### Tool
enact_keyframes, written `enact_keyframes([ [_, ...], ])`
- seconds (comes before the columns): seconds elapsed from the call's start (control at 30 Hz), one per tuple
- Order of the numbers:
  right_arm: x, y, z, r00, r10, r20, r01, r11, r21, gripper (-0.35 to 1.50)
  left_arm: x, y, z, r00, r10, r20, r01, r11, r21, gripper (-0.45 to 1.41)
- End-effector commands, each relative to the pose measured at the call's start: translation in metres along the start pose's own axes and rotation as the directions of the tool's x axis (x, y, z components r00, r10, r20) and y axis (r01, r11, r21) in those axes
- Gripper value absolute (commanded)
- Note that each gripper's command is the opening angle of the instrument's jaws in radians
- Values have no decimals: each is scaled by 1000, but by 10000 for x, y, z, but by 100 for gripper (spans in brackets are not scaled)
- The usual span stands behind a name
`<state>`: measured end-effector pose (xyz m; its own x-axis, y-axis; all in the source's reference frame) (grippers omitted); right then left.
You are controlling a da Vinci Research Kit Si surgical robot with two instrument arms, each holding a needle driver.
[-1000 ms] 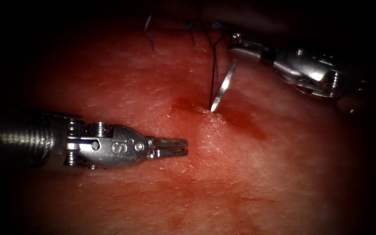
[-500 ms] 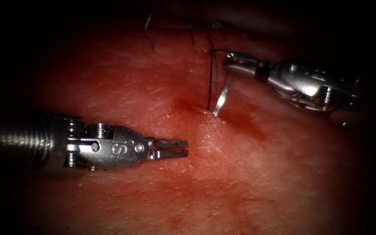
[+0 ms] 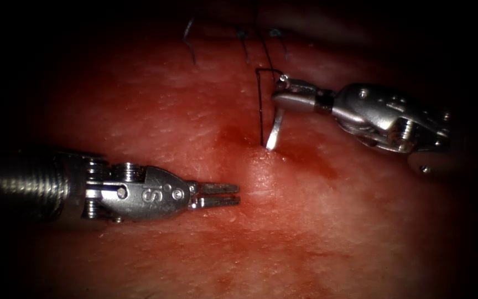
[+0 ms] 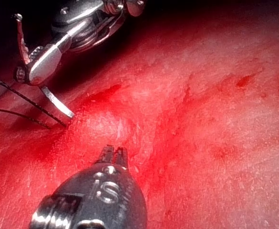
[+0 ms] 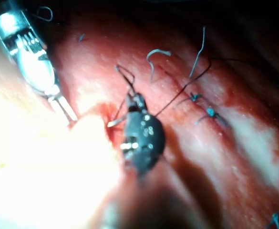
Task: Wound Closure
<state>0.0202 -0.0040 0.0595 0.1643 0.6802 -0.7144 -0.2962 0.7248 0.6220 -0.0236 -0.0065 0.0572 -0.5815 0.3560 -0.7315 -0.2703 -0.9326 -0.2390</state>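
My right tool (image 3: pixel 283 98) comes in from the right, its jaws shut on the curved needle (image 3: pixel 274 132) near its tail end. The needle points steeply down, and its tip is buried in the tissue (image 3: pixel 360 221) at a small raised mound. Dark thread (image 3: pixel 260 108) runs from the needle's tail down to the tissue beside the entry point. My left tool (image 3: pixel 219 195) lies low on the left side, jaws slightly open and holding nothing, a short way from the mound. The left wrist view has the needle (image 4: pixel 58 104), the right tool (image 4: pixel 32 67) and my left jaws (image 4: pixel 114 153).
Red fluid (image 3: pixel 311 158) wets the tissue to the right of the needle's entry. Earlier stitches with knots (image 5: pixel 208 113) and cut thread ends (image 5: pixel 156 55) lie farther along the cut, seen at the far edge as thread ends (image 3: pixel 188 39).
The right tool has moved left and down, driving the needle deeper, so less of its curve shows. The tissue mound has risen. The left tool has shifted slightly down.
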Motion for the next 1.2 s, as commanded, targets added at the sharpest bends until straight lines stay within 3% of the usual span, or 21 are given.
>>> enact_keyframes([
  [0.03,-1,2,6,1000,32,0,-32,999,11,-35,-1,1,8,1000,2,3,-2,1000,-2,-15],
  [0.33,-14,2,13,968,249,18,-250,966,69,-35,-5,7,12,1000,12,23,-12,1000,-21,-15],
  [0.43,-26,1,17,938,342,46,-345,936,77,-35,-4,11,18,1000,14,21,-13,1000,-25,-15],
  [0.77,-33,-15,17,888,448,105,-459,882,110,-35,-4,9,23,1000,14,19,-14,1000,-26,-16],
  [1.1,-30,-50,30,772,634,52,-634,761,137,-35,-11,6,28,1000,26,17,-25,999,-25,-16],
  [1.2,-30,-56,32,704,708,52,-709,696,117,-35,-11,6,27,1000,26,17,-26,999,-25,-16],
])
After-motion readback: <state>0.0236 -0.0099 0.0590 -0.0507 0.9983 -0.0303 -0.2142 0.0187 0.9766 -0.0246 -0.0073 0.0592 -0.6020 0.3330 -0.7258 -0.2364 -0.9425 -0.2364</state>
